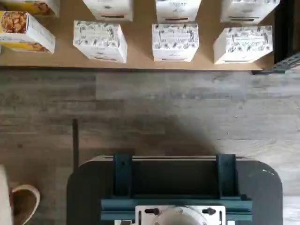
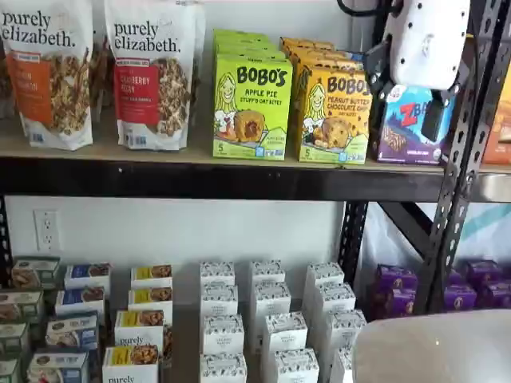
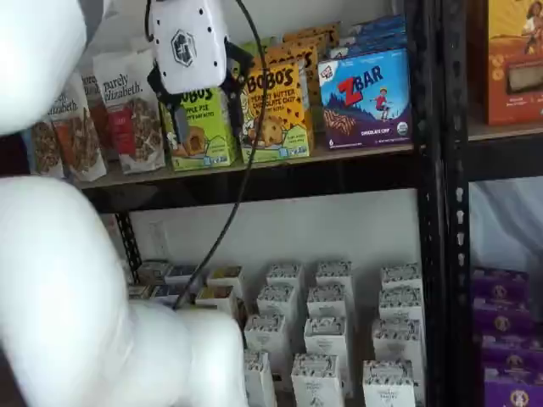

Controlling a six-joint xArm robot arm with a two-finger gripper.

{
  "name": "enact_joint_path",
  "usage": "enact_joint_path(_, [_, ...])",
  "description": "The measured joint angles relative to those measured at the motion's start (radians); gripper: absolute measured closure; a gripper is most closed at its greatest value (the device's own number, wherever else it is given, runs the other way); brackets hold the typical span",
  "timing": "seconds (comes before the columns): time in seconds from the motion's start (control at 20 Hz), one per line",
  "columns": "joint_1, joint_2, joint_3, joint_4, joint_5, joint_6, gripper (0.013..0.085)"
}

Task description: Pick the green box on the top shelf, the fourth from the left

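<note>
Nearest you, the white arm (image 3: 76,288) fills the foreground, and your gripper (image 3: 197,110) hangs clear in front of the green box (image 2: 251,108), fingers spread wide and holding nothing. That box stands at the front edge of the top shelf (image 2: 215,177), with a small gap to one orange Bobo's box (image 2: 334,116) at its 3 o'clock, two granola bags (image 2: 152,72) at 9 o'clock.

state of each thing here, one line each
hand: open, empty, hanging in front of the top shelf
green box: upright on the top shelf, not gripped
yellow-orange Bobo's box: upright, right beside the green box
ZBar box: upright on the same shelf
</note>
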State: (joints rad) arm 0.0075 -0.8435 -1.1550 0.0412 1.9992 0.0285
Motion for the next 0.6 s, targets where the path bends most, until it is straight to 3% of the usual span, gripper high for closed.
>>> enact_joint_path(0.05, [-0.021, -0.015, 0.015, 0.022, -0.025, -0.013, 0.0130])
enact_joint_path(0.1, [-0.071, -0.051, 0.047, 0.077, -0.081, -0.043, 0.0130])
enact_joint_path(0.15, [-0.085, -0.061, 0.056, 0.096, -0.098, -0.053, 0.0130])
enact_joint_path(0.6, [-0.073, -0.060, 0.056, 0.094, -0.104, -0.044, 0.0130])
